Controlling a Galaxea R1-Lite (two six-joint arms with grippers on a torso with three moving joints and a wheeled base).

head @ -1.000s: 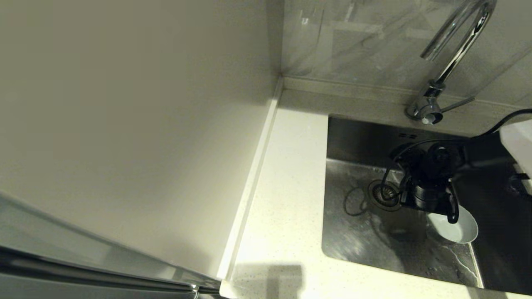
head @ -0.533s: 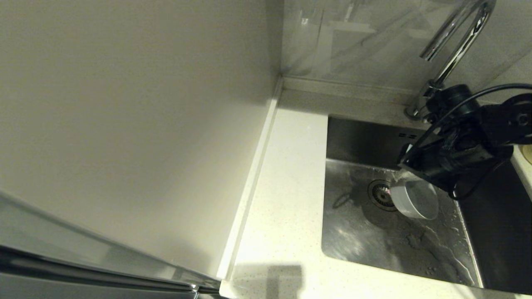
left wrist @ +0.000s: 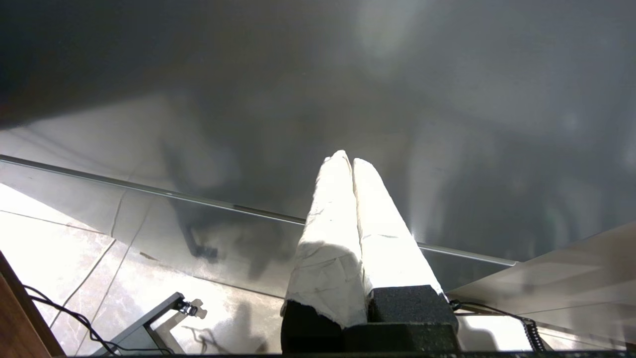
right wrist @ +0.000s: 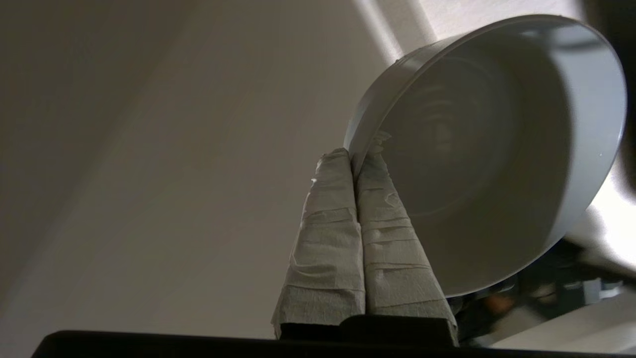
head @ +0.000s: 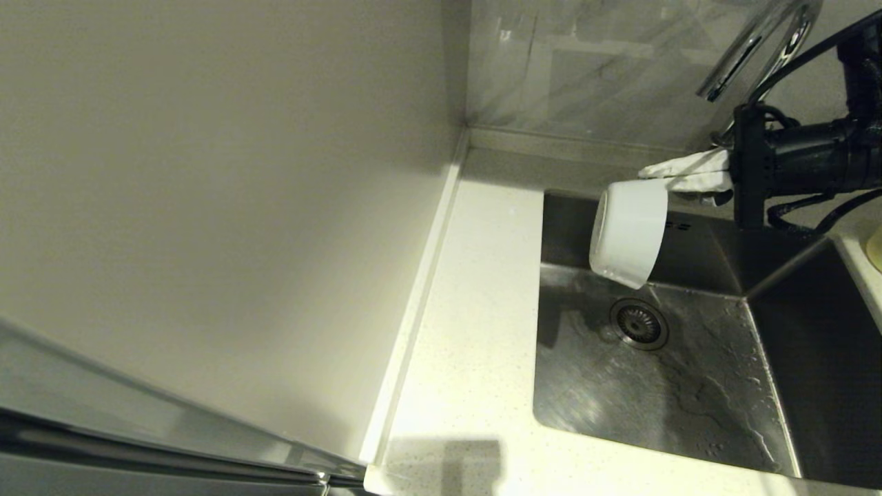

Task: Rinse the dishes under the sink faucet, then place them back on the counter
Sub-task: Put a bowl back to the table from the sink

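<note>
My right gripper (head: pixel 663 180) is shut on the rim of a white bowl (head: pixel 627 231), one taped finger inside and one outside. The bowl hangs tipped on its side above the back left of the steel sink (head: pixel 661 406), its underside facing the left counter (head: pixel 475 331). In the right wrist view the bowl (right wrist: pixel 497 149) is empty and the gripper (right wrist: pixel 355 158) pinches its edge. The chrome faucet (head: pixel 751 52) arches above and behind the arm. A pale yellow bowl (head: pixel 876 249) peeks in at the right edge. My left gripper (left wrist: pixel 349 160) is shut and empty, parked away from the sink.
The round drain (head: pixel 639 322) lies below the bowl on the wet sink floor. Two overflow slots (head: pixel 679 225) sit in the back wall. A cream wall panel (head: pixel 220 207) borders the left counter strip, and a tiled backsplash (head: pixel 586 69) rises behind.
My right arm has lifted the white bowl from the sink floor near the drain up to rim height, moving back and left and tipping it onto its side.
</note>
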